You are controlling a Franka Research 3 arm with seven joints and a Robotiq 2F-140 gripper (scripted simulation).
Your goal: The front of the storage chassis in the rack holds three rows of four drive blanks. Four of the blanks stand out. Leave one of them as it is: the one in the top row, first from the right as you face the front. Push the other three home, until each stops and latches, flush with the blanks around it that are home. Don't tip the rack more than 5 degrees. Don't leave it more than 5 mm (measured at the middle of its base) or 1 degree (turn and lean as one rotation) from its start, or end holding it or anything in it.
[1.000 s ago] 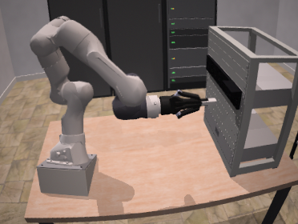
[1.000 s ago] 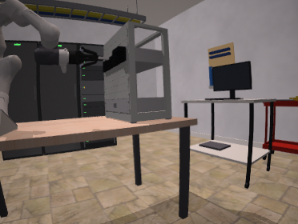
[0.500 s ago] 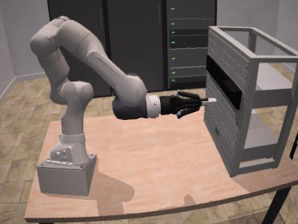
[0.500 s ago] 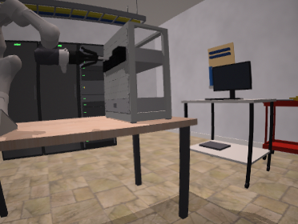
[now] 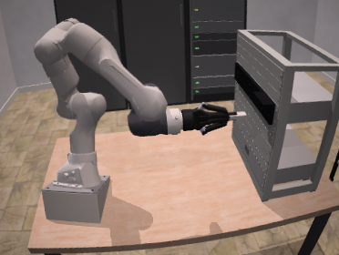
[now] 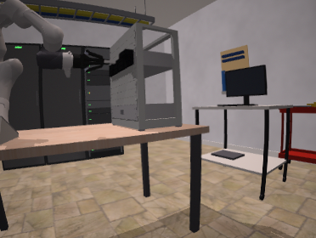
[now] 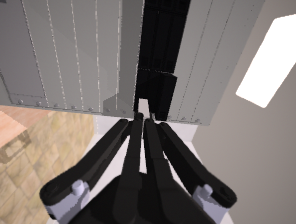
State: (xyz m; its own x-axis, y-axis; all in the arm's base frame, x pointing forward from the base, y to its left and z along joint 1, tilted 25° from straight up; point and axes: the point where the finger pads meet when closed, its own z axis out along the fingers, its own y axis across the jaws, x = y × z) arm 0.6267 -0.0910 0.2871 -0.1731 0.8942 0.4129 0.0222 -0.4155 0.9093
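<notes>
Sitting on a pale wooden table (image 5: 159,182) with dark legs, the whole setup is in a server-room kind of space: stone-tile floor, grey walls, and a row of dark cabinets (image 5: 150,41) behind with little green lights. The arm's grey pedestal (image 5: 55,209) is near the table's left front corner, and the grey rack (image 5: 273,137) stands at the right edge, close to the far right corner, its perforated front facing the arm. The storage chassis (image 5: 255,93) is the black band across the upper part of that front. The gripper (image 5: 233,115) is shut on a slim pale piece between the fingertips, held level, and the piece sticks out from its tips toward the black band; from the wrist view the piece looks like it's touching the chassis, though I can't be totally sure. Nothing else stands between the arm and the rack front. Off to the side there's a second, white table (image 6: 242,107) with a dark monitor (image 6: 246,82), a flat dark slab on its lower shelf, a red cart (image 6: 297,110) at the picture's edge, and a tan poster (image 6: 234,57) with blue bars on the wall. No readable writing anywhere.
</notes>
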